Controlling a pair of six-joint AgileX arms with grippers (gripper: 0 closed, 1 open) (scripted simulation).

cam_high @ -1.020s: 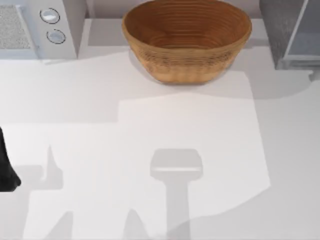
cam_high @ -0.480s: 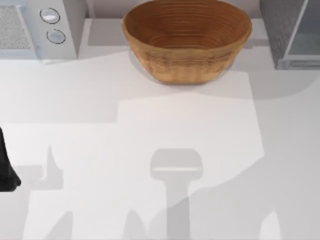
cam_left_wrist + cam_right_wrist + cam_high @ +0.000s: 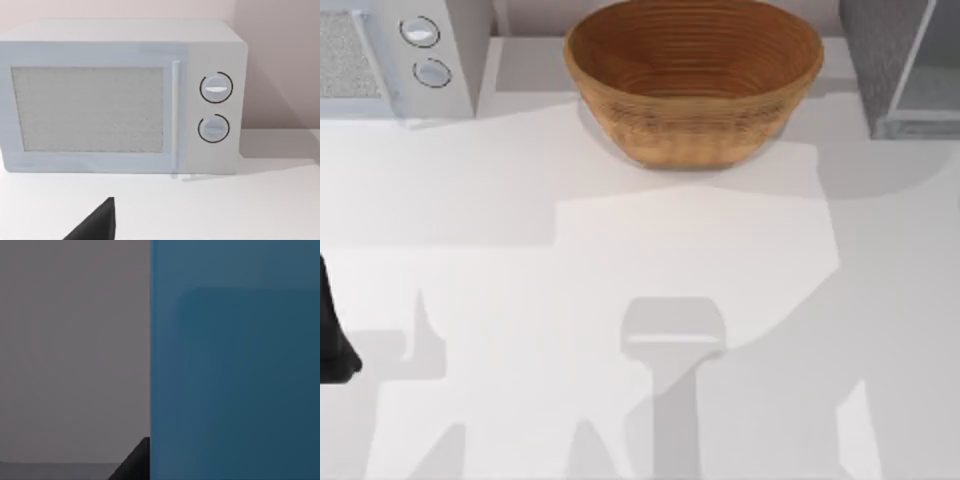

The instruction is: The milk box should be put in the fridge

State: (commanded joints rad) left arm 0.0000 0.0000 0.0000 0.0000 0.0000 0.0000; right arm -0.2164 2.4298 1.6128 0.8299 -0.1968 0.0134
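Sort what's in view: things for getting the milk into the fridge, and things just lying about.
For the job:
- milk box, close before the right wrist camera
- fridge, table's far right corner

Lying about:
- basket, far middle
- microwave, far left

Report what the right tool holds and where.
Cannot be told: the milk box is close beside the right tool, the grip itself hidden. Left arm parked at table's left.
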